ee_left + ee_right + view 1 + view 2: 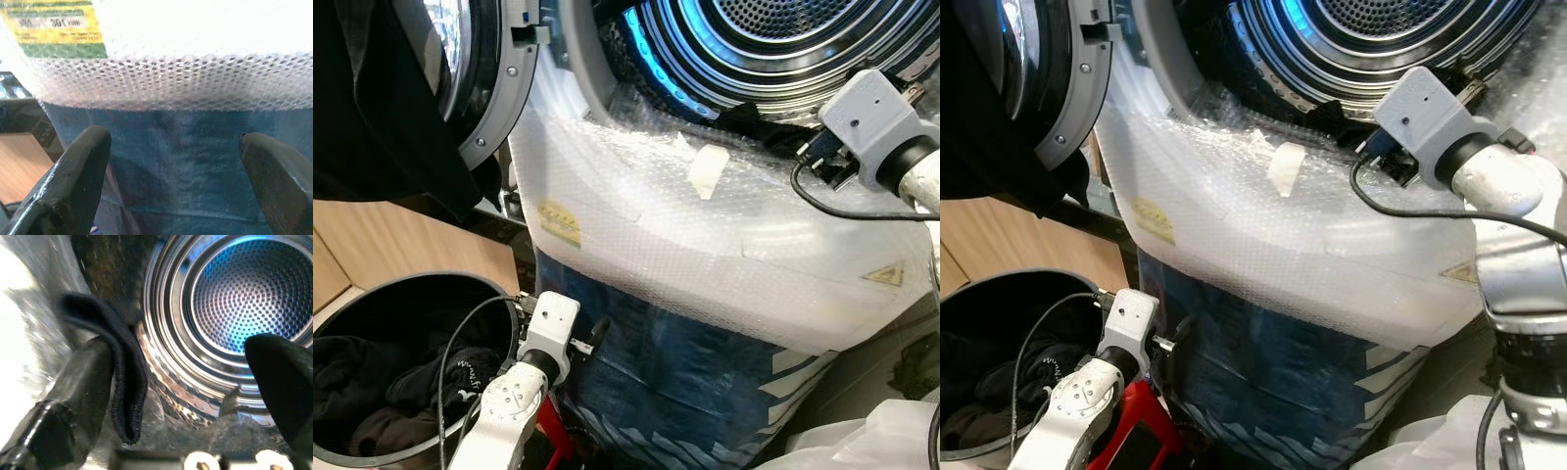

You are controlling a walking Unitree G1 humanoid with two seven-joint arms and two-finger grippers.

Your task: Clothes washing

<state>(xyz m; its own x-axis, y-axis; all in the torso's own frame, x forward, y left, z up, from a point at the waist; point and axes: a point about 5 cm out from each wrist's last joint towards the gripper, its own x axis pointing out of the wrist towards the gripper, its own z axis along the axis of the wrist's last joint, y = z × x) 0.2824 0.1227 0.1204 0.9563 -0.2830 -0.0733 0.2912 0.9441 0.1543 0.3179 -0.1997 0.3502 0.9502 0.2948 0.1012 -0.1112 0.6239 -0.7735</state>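
Bubble-wrapped washing machine [705, 245]: white front-loader, its front panel covered in clear bubble wrap above and blue plastic film below; a yellow label sits on the wrap at its left side.
Drum [244, 293]: perforated steel, lit blue inside, ringed by ribbed metal; the opening faces the robot at the top of the head views.
Door [475, 69]: swung open to the robot's left, grey rim, with dark cloth hanging in front of it.
Laundry basket [352, 304]: round, black, on the floor at lower left beside the machine; dark clothes [372, 392] lie heaped inside it.
Right arm: raised to the lower right edge of the drum opening, a black cable looping from its wrist.
Right end effector [195, 377]: at the mouth of the drum, fingers spread well apart; a strip of black garment [122, 377] with a stitched hem lies on the lip of the drum opening beside one finger [73, 387], just outside the drum ring.
Left arm: low, between the basket and the machine front.
Left end effector [173, 161]: fingers wide apart and holding nothing, pointed at the blue film just below the edge of the bubble wrap.
Red object [1136, 431]: partly hidden under the left arm; what it is cannot be told.
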